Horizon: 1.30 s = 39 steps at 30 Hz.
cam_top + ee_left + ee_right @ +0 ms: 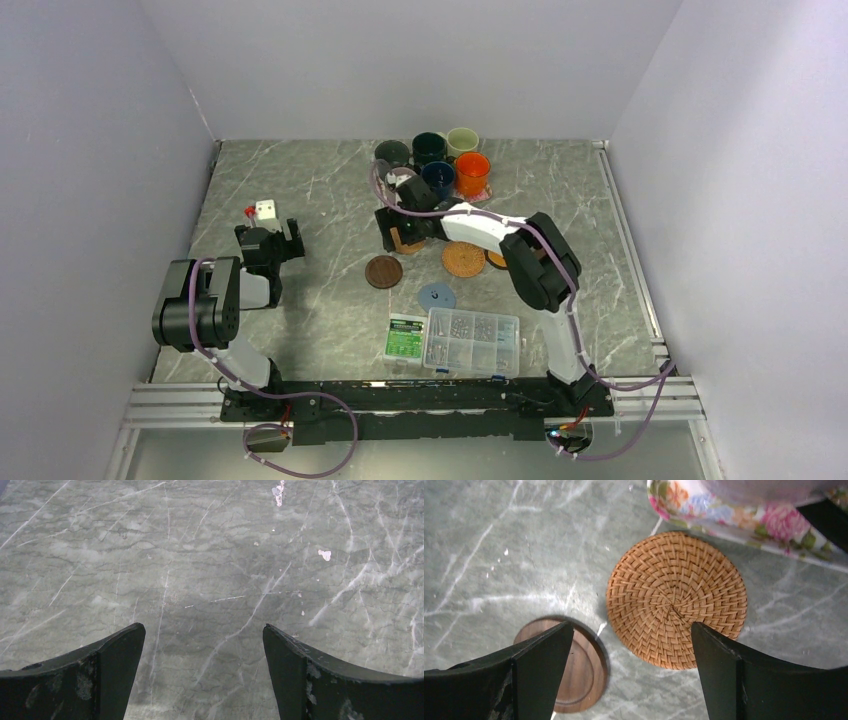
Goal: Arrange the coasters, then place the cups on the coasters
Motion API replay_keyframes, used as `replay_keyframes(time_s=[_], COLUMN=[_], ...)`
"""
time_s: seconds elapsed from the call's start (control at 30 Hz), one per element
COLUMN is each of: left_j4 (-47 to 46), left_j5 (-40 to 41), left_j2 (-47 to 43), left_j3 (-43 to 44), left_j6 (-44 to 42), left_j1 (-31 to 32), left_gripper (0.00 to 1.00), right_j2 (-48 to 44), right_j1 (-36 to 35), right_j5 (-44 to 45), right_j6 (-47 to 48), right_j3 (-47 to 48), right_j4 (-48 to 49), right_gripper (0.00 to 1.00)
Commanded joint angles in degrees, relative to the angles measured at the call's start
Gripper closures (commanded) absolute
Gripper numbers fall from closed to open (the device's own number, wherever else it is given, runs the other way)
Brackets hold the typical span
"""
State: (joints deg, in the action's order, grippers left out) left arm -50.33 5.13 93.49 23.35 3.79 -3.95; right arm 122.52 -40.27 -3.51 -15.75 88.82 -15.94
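Observation:
Several cups cluster at the back centre: dark grey-green [392,152], dark teal [429,148], pale cream [462,141], orange [472,172], navy [437,178]. A mauve cup [401,180] is partly behind the right arm. Coasters lie in front: dark brown [383,271], woven tan [463,259], light blue [437,296]. A black-edged orange one [497,260] peeks from under the arm. My right gripper [398,238] [630,626] hangs open above another woven coaster [676,600] and a dark brown coaster [574,670]. My left gripper [268,235] [204,626] is open over bare table.
A floral tray [734,517] lies just beyond the woven coaster in the right wrist view. A clear screw box [470,342] and a green card [405,337] sit near the front. A small white and red part sits on the left gripper.

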Motion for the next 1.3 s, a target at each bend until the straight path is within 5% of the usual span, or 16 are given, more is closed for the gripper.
replay_keyframes(time_s=[0.0, 0.5, 1.27], left_j4=[-2.9, -2.9, -2.8], left_j5=[-0.8, -0.8, -0.8], left_j2=[0.0, 0.0, 0.0], left_j3=[-0.1, -0.1, -0.1], left_j6=[-0.6, -0.6, -0.6], left_j1=[-0.1, -0.1, -0.2], left_gripper=[0.06, 0.06, 0.06], right_j2=[-4.5, -11.1, -15.2], right_j1=[0.2, 0.1, -2.4], right_j5=[0.5, -1.6, -3.2], right_j6=[-0.4, -1.6, -2.8], right_j3=[-5.3, -17.4, -23.8], right_j4=[-1.8, 1.7, 1.9], right_gripper=[0.07, 0.07, 0.08])
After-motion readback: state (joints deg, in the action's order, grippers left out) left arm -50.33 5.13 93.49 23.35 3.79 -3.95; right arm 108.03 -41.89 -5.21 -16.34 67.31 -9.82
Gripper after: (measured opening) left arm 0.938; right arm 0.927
